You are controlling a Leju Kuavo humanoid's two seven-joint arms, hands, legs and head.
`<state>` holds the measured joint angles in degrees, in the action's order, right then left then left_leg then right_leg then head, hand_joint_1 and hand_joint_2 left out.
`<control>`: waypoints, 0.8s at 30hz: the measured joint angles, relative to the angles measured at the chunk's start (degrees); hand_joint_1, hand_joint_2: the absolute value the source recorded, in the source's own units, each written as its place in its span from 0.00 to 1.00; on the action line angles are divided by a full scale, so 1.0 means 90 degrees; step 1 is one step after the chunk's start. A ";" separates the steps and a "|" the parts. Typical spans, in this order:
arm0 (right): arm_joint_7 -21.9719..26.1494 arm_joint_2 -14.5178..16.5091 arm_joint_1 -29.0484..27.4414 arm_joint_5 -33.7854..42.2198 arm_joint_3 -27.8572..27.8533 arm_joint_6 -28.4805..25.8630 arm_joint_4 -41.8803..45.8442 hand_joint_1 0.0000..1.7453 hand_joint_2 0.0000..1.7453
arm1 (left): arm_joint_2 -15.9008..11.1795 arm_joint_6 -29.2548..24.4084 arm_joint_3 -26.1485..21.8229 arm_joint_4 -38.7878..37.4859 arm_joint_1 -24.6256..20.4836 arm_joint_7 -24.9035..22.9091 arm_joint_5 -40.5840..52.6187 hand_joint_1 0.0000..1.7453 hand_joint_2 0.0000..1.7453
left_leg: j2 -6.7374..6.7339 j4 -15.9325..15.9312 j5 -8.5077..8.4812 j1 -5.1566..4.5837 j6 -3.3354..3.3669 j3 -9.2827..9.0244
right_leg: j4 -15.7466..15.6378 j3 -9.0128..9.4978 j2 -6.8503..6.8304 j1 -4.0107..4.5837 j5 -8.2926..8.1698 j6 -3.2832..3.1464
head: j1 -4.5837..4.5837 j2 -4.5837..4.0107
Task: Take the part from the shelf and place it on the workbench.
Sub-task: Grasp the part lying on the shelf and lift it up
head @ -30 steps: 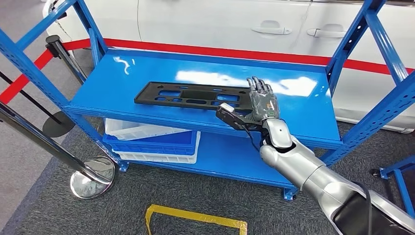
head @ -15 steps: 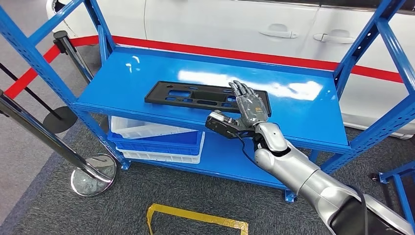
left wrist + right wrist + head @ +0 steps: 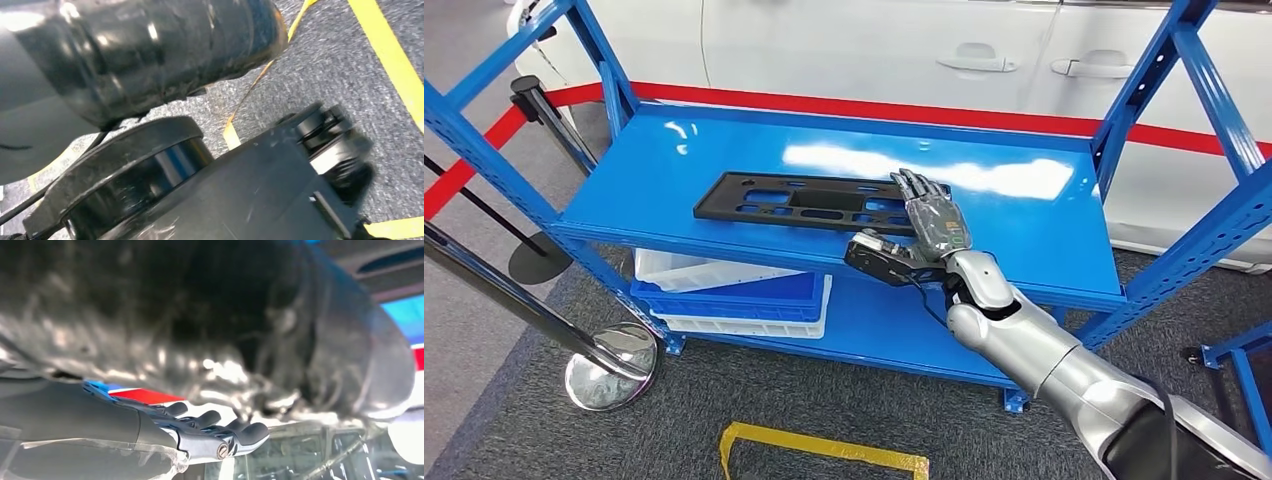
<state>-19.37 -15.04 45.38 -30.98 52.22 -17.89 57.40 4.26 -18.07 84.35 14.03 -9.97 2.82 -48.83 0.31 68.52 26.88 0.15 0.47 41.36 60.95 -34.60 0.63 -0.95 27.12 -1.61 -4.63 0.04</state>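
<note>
Compared with half a second earlier, the right hand (image 3: 932, 222) lies slightly lower over the near right end of the part (image 3: 809, 201), indicating that the grasp is being set up, not completed. The fingers (image 3: 916, 186) are extended flat and apart, holding nothing. The part rests flat on the upper shelf (image 3: 674, 165), directly under the fingertips

White car (image 3: 874, 45) with door handles behind a red barrier belt (image 3: 874, 105). Stacked white and blue bins (image 3: 744, 295) on the lower tier. Chrome stanchion base (image 3: 609, 365) at left on grey carpet, near yellow floor tape (image 3: 819, 445).
</note>
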 joint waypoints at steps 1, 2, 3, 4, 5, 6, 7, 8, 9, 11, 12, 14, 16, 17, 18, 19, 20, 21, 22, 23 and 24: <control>-0.0008 -0.0012 -0.0008 0.0000 0.0004 0.0017 0.0012 0.00 0.00 | -0.0001 0.0010 0.0001 0.0000 -0.0007 0.0002 0.0013 0.00 0.00 | 0.0002 -0.0360 -0.0181 -0.0021 0.0041 -0.0154 | -0.0009 0.0023 0.0005 0.0002 0.0017 0.0006 | 0.0001 0.0000; -0.0016 -0.0030 -0.0010 0.0000 0.0005 0.0029 0.0025 0.00 0.00 | -0.0002 0.0017 0.0004 0.0000 -0.0018 0.0007 0.0023 0.00 0.00 | 0.0003 -0.0684 -0.0299 -0.0049 0.0080 -0.0297 | -0.0024 0.0039 0.0011 0.0004 0.0033 0.0022 | 0.0003 0.0000; -0.0024 -0.0050 -0.0013 0.0001 0.0007 0.0035 0.0039 0.00 0.00 | -0.0003 0.0027 0.0007 0.0000 -0.0031 0.0016 0.0029 0.00 0.00 | 0.0001 -0.0904 -0.0317 -0.0077 0.0119 -0.0402 | -0.0057 0.0050 0.0015 0.0002 0.0044 0.0050 | 0.0001 0.0000; -0.0035 -0.0074 -0.0029 0.0001 0.0010 0.0039 0.0054 0.00 0.00 | -0.0006 0.0038 0.0012 -0.0001 -0.0039 0.0027 0.0031 0.00 0.00 | 0.0002 -0.1033 -0.0275 -0.0100 0.0160 -0.0466 | -0.0065 0.0066 0.0016 0.0002 0.0023 0.0087 | -0.0001 0.0000; -0.0049 -0.0097 -0.0054 0.0001 0.0013 0.0043 0.0067 0.00 0.00 | -0.0009 0.0048 0.0015 -0.0001 -0.0039 0.0038 0.0032 0.00 0.00 | 0.0000 -0.1133 -0.0249 -0.0115 0.0201 -0.0523 | -0.0076 0.0093 0.0013 0.0004 -0.0015 0.0131 | -0.0002 0.0000; -0.0065 -0.0118 -0.0081 0.0001 0.0017 0.0043 0.0081 0.00 0.00 | -0.0010 0.0054 0.0016 -0.0002 -0.0032 0.0047 0.0034 0.00 0.00 | 0.0000 -0.1229 -0.0236 -0.0110 0.0243 -0.0614 | -0.0069 0.0122 0.0003 0.0000 -0.0042 0.0169 | 0.0001 0.0000; -0.0083 -0.0144 -0.0102 -0.0001 0.0019 0.0043 0.0094 0.00 0.00 | -0.0012 0.0055 0.0017 -0.0002 -0.0021 0.0053 0.0038 0.00 0.00 | 0.0002 -0.1319 -0.0253 -0.0104 0.0275 -0.0716 | -0.0009 0.0142 -0.0008 -0.0001 -0.0047 0.0195 | 0.0007 0.0000; -0.0098 -0.0164 -0.0107 -0.0009 0.0021 0.0044 0.0105 0.00 0.00 | -0.0011 0.0055 0.0017 -0.0002 -0.0018 0.0057 0.0044 0.00 0.00 | -0.0002 -0.1378 -0.0261 -0.0097 0.0297 -0.0818 | 0.0103 0.0112 -0.0017 -0.0006 0.0025 0.0213 | 0.0011 0.0000; -0.0112 -0.0180 -0.0106 -0.0029 0.0023 0.0046 0.0114 0.00 0.00 | -0.0010 0.0053 0.0017 -0.0002 -0.0024 0.0060 0.0049 0.00 0.00 | -0.0004 -0.1418 -0.0265 -0.0088 0.0318 -0.0902 | 0.0333 0.0006 -0.0021 -0.0010 0.0167 0.0224 | 0.0021 0.0000; -0.0140 -0.0202 -0.0128 -0.0088 0.0030 0.0059 0.0129 0.00 0.00 | -0.0007 0.0053 0.0017 -0.0002 -0.0048 0.0061 0.0055 0.00 0.00 | -0.0007 -0.1422 -0.0233 -0.0093 0.0347 -0.0967 | 0.1003 -0.0385 -0.0021 -0.0015 0.0490 0.0258 | 0.0030 0.0000; -0.0158 -0.0217 -0.0157 -0.0117 0.0036 0.0069 0.0135 0.00 0.00 | -0.0006 0.0055 0.0017 -0.0002 -0.0053 0.0060 0.0058 0.00 0.00 | -0.0001 -0.1413 -0.0205 -0.0090 0.0352 -0.0986 | 0.1279 -0.0586 -0.0021 -0.0022 0.0568 0.0281 | 0.0038 0.0000; -0.0203 -0.0264 -0.0213 -0.0153 0.0044 0.0083 0.0138 0.00 0.00 | -0.0005 0.0052 0.0017 -0.0002 -0.0040 0.0060 0.0066 0.00 0.00 | 0.0021 -0.1370 -0.0127 -0.0071 0.0330 -0.1029 | 0.1284 -0.0747 -0.0026 -0.0054 0.0383 0.0326 | 0.0041 0.0000; -0.0230 -0.0301 -0.0234 -0.0178 0.0046 0.0086 0.0139 0.00 0.00 | -0.0003 0.0029 0.0017 -0.0002 -0.0023 0.0058 0.0073 0.00 0.00 | 0.0036 -0.1268 -0.0002 -0.0038 0.0273 -0.1076 | 0.0607 -0.0566 -0.0033 -0.0094 -0.0119 0.0375 | 0.0044 0.0000; -0.0233 -0.0312 -0.0237 -0.0184 0.0047 0.0089 0.0140 0.00 0.00 | -0.0002 0.0014 0.0017 -0.0002 -0.0030 0.0056 0.0076 0.00 0.00 | 0.0035 -0.1194 0.0063 -0.0029 0.0233 -0.1074 | 0.0280 -0.0486 -0.0036 -0.0090 -0.0251 0.0385 | 0.0052 0.0000; -0.0234 -0.0323 -0.0245 -0.0189 0.0047 0.0093 0.0143 0.00 0.00 | -0.0001 0.0002 0.0017 -0.0002 -0.0043 0.0055 0.0078 0.00 0.00 | 0.0035 -0.1130 0.0119 -0.0025 0.0191 -0.1044 | 0.0090 -0.0434 -0.0035 -0.0080 -0.0325 0.0349 | 0.0059 0.0000; -0.0236 -0.0332 -0.0263 -0.0190 0.0048 0.0096 0.0152 0.00 0.00 | 0.0000 -0.0004 0.0018 -0.0002 -0.0050 0.0051 0.0080 0.00 0.00 | 0.0032 -0.1071 0.0158 -0.0027 0.0153 -0.1008 | 0.0046 -0.0442 -0.0030 -0.0059 -0.0293 0.0286 | 0.0059 0.0000; -0.0237 -0.0340 -0.0279 -0.0191 0.0049 0.0098 0.0162 0.00 0.00 | 0.0002 -0.0008 0.0018 -0.0002 -0.0057 0.0046 0.0083 0.00 0.00 | 0.0028 -0.1029 0.0187 -0.0029 0.0117 -0.0980 | 0.0044 -0.0458 -0.0027 -0.0037 -0.0270 0.0214 | 0.0065 0.0000; -0.0237 -0.0352 -0.0294 -0.0193 0.0049 0.0098 0.0172 0.00 0.00 | 0.0003 -0.0010 0.0018 -0.0002 -0.0055 0.0038 0.0088 0.00 0.00 | 0.0028 -0.1013 0.0218 -0.0027 0.0088 -0.0963 | 0.0070 -0.0445 -0.0022 -0.0038 -0.0289 0.0143 | 0.0067 0.0000; -0.0238 -0.0364 -0.0299 -0.0195 0.0049 0.0095 0.0187 0.00 0.00 | 0.0004 -0.0009 0.0019 -0.0002 -0.0048 0.0032 0.0095 0.00 0.00 | 0.0023 -0.0968 0.0255 -0.0020 0.0056 -0.0965 | 0.0063 -0.0425 -0.0016 -0.0040 -0.0283 0.0103 | 0.0067 0.0000; -0.0236 -0.0375 -0.0292 -0.0198 0.0049 0.0090 0.0197 0.00 0.00 | 0.0007 -0.0004 0.0019 -0.0002 -0.0050 0.0028 0.0105 0.00 0.00 | 0.0018 -0.0869 0.0315 -0.0012 0.0023 -0.0933 | 0.0059 -0.0391 -0.0013 -0.0048 -0.0273 0.0073 | 0.0066 0.0000; -0.0233 -0.0385 -0.0283 -0.0198 0.0049 0.0080 0.0213 0.00 0.00 | 0.0009 0.0004 0.0019 -0.0002 -0.0054 0.0029 0.0120 0.00 0.00 | 0.0011 -0.0650 0.0412 -0.0003 -0.0007 -0.0829 | 0.0052 -0.0355 -0.0009 -0.0057 -0.0259 0.0050 | 0.0058 0.0000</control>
<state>-21.47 -18.50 42.83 -32.76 52.65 -17.16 59.32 4.34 -18.04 84.52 14.01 -10.45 3.08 -47.76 0.40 62.67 30.59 0.12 0.40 33.90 61.42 -37.80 0.55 -1.47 24.78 -1.16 -4.10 0.04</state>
